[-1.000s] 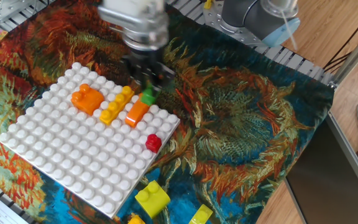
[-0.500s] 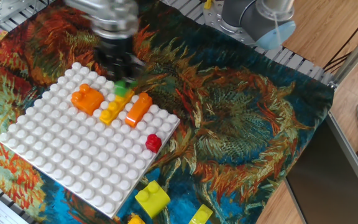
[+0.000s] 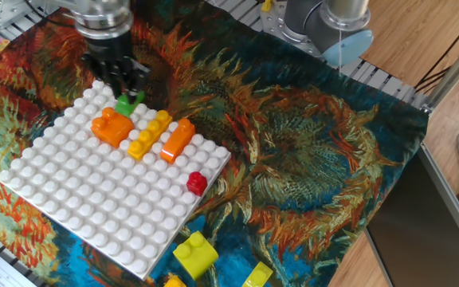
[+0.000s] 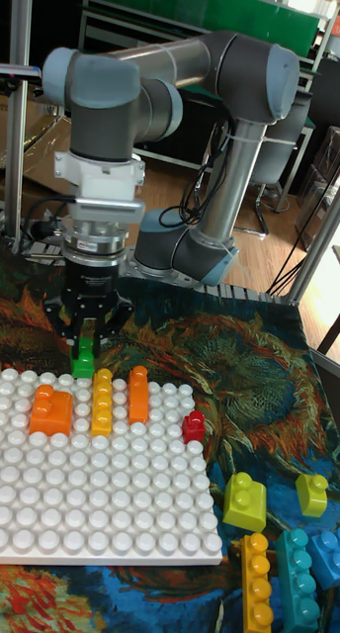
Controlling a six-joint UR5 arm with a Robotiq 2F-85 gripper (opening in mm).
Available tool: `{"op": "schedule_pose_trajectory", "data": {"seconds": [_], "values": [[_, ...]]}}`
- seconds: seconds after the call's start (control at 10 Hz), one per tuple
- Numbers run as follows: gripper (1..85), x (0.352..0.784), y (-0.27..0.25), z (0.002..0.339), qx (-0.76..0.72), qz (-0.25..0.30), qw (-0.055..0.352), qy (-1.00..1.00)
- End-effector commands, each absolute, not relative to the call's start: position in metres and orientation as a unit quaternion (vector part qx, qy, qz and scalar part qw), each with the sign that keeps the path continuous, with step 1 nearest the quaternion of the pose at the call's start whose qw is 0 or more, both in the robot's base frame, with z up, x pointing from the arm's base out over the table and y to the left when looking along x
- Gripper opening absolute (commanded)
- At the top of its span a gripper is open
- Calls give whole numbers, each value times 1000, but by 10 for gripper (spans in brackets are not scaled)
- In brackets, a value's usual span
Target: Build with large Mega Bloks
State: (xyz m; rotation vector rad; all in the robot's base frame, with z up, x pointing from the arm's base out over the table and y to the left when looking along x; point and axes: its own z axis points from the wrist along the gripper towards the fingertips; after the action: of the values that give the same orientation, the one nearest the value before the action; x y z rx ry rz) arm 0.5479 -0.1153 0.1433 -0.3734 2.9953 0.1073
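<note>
Near baseplate (image 4: 111, 495) far edge: gripper (image 4: 83, 348) fingers clamp green brick (image 4: 83, 360), not seated.
Orange block (image 4: 50, 409), yellow bar (image 4: 102, 401), orange bar (image 4: 138, 393), red cube (image 4: 194, 426) placed; loose bricks (image 4: 245, 497) remain off its near right corner.

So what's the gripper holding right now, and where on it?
The gripper holds a small green block by its upper sides.
</note>
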Motion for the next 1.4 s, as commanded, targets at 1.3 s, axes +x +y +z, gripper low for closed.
{"op": "schedule_pose_trajectory", "data": {"seconds": [1.3], "values": [[13, 614, -199, 107, -79, 117, 72, 987]]}}
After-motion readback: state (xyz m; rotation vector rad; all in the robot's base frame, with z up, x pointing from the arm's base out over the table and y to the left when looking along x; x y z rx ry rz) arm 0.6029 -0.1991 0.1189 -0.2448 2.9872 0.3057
